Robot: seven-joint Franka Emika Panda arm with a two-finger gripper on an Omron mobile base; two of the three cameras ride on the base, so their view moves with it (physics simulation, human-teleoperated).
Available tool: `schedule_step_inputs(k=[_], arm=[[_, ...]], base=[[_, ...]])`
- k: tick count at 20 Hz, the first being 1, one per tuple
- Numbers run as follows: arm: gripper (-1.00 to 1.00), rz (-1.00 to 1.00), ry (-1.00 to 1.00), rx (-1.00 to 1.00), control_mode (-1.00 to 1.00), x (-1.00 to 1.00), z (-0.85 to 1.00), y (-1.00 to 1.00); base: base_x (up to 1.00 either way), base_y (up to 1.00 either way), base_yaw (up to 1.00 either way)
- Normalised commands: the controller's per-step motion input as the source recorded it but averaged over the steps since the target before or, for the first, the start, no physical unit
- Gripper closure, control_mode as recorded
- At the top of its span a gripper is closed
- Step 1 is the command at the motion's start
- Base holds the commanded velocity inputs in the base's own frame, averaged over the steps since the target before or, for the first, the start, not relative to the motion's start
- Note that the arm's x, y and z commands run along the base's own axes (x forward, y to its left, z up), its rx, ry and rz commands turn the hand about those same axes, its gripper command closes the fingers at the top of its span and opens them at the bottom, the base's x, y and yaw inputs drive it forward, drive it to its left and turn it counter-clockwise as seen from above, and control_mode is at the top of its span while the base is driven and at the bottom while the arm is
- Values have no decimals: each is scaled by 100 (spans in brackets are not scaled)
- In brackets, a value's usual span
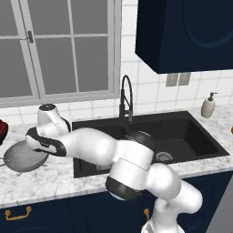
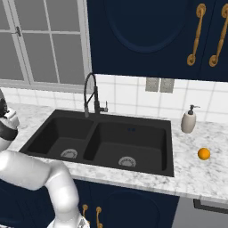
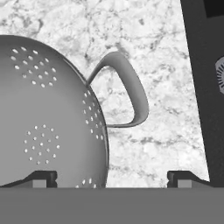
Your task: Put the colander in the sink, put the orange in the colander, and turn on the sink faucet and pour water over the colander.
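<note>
Claw (image 3: pixel 112 177) spread wide, gripping nothing, low over the rim and loop handle (image 3: pixel 127 87) of one colander (image 3: pixel 48 118). Colander resting on the marble desk (image 1: pixel 45 182) left of one black sink (image 2: pixel 133 142) with two basins. One orange (image 2: pixel 204 153) on the desk right of the sink, near one soap dispenser (image 2: pixel 189 120). One faucet (image 2: pixel 91 95) behind the sink.

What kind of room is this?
It looks like a kitchen. There is a black double sink with a tall faucet set in a marble counter, dark blue cabinets above, and a metal colander waiting beside the sink.
</note>
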Motion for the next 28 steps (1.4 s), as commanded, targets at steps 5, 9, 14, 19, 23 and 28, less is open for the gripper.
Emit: schedule_step_inputs(k=[5, 9, 14, 19, 23, 28], arm=[[-100, 0, 5, 0, -100, 5, -18, 17], [-100, 0, 1, -1, -100, 1, -33, 16], [-100, 0, 0, 0, -100, -8, -44, 0], [100, 0, 0, 0, -100, -2, -36, 0], [100, 0, 0, 0, -100, 0, -17, 0], [100, -6, -10, 0, -100, -7, 13, 1]], base=[[0, 0, 0], [0, 0, 0], [0, 0, 0], [0, 0, 0], [0, 0, 0], [0, 0, 0]])
